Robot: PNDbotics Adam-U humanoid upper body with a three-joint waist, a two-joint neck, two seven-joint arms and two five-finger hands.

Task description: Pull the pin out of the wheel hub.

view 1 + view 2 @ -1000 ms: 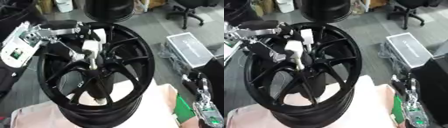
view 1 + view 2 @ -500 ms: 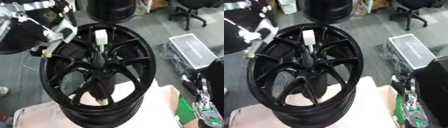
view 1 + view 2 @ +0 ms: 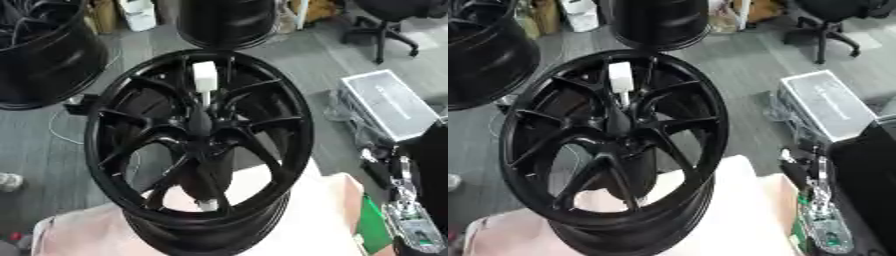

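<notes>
Nearest to you, the pink cloth [image 3: 328,215] is covering the support that is carrying the wheel [image 3: 293,125], and the wheel is standing on its rim at the cloth's far left part, its open face tipping up toward your head camera. At the cloth's right edge your right hand [image 3: 409,220] is resting idle and touching nothing that belongs to the task; you are not getting a clear enough look at it to tell how far open it is. Your left hand is not showing in either eye view, so nothing is holding the wheel or the remaining pin at this moment. Low inside the wheel, just above the cloth, a small white piece [image 3: 207,204] is showing behind the spokes, and what it is you cannot tell. Moving up, the hub [image 3: 203,136] is sitting where the spokes are meeting, and one pin [image 3: 204,77] is still standing in it: its thin shaft is running up from the hub and its white block head is sticking out between the two upper spokes, close under the far rim. So, as a judgement, one pin is already pulled out but the second is not; you are still needing to bring a hand in, close it on the white head and draw the pin out along its own line. Beyond the wheel, on the floor, a grey case [image 3: 389,102] is lying to the right, and other black wheels [image 3: 44,60] are standing at the far left.
</notes>
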